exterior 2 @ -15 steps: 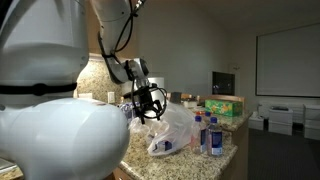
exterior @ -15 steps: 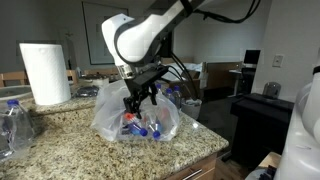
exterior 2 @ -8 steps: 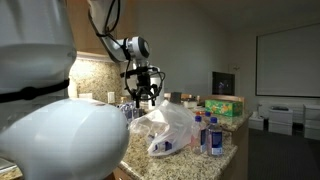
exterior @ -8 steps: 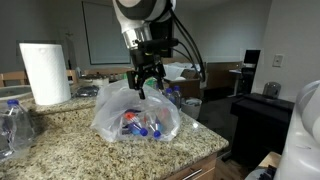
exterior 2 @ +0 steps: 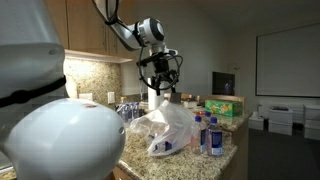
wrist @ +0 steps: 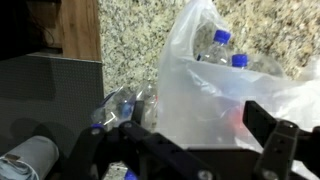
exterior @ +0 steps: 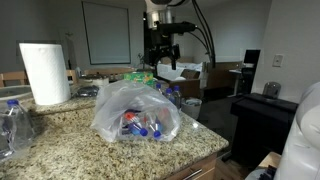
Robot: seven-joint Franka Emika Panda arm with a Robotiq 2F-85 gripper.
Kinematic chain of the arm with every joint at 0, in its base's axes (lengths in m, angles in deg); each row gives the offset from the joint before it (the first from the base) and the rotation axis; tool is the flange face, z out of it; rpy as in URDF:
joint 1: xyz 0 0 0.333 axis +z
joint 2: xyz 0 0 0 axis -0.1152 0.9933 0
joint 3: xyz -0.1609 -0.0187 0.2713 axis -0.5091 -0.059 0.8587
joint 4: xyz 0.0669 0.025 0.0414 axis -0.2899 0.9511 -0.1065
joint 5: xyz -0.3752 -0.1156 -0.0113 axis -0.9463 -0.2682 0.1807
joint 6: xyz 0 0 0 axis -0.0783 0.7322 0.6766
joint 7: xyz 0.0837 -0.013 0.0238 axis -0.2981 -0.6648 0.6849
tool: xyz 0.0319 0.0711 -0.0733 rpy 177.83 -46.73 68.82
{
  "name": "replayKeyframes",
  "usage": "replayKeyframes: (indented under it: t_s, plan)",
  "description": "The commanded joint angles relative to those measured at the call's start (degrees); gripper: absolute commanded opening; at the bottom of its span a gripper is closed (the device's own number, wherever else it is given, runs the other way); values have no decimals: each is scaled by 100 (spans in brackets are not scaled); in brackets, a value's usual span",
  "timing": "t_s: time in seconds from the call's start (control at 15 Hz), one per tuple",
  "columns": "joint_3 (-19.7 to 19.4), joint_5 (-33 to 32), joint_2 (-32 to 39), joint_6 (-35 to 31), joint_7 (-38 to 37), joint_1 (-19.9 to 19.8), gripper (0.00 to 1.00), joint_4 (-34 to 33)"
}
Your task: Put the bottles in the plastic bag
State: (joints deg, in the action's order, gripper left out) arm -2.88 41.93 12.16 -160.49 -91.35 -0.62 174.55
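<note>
Wrist view looks down on the speckled granite worktop [wrist: 140, 40], which fills the upper centre and right of the frame; in both exterior views it runs across the lower part. On it sits the bag [exterior: 135, 105], crinkly, whitish and see-through. It is at the centre of an exterior view, fills the right half of the wrist view, and its film is gathered to a peak on top. A white paper towel roll [exterior: 44, 72] stands upright at the left of that exterior view, well apart from the bag.

The claw [exterior: 158, 66] hangs at upper centre, pointing down, just above the bag's peak. Its jaws stand wide apart and grip nothing. In the wrist view the dark fingers [wrist: 275, 130] reach in from the bottom edge, with the bag showing between them.

Inside the bag lie several bottles [exterior: 140, 126], clear with blue caps and red or blue labels, heaped at its bottom below the claw. The wrist view shows two blue caps in the bag's open mouth at upper right.

Loose bottles [exterior: 14, 125] lie outside the bag at the lower left edge of an exterior view, far from the claw. Others stand upright just right of the bag [exterior 2: 208, 133], and in the wrist view they stand on the worktop beside the bag's left side [wrist: 125, 105].
</note>
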Motion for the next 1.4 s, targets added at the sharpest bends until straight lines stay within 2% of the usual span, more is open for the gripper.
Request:
replayKeyframes:
  t_s: [0.0, 0.2, 0.53, 1.0, 1.33]
  plan:
    - [-200, -509, 253, -540, 101, -413, 100, -11]
    - [-385, -951, 668, -1196, 123, -641, 100, 23]
    - [-668, -1057, 1459, -2014, 157, -744, 100, -69]
    - [-891, -477, 2151, -2625, 407, -686, 100, -369]
    - [-912, 250, 2487, -2346, 930, -680, 100, -789]
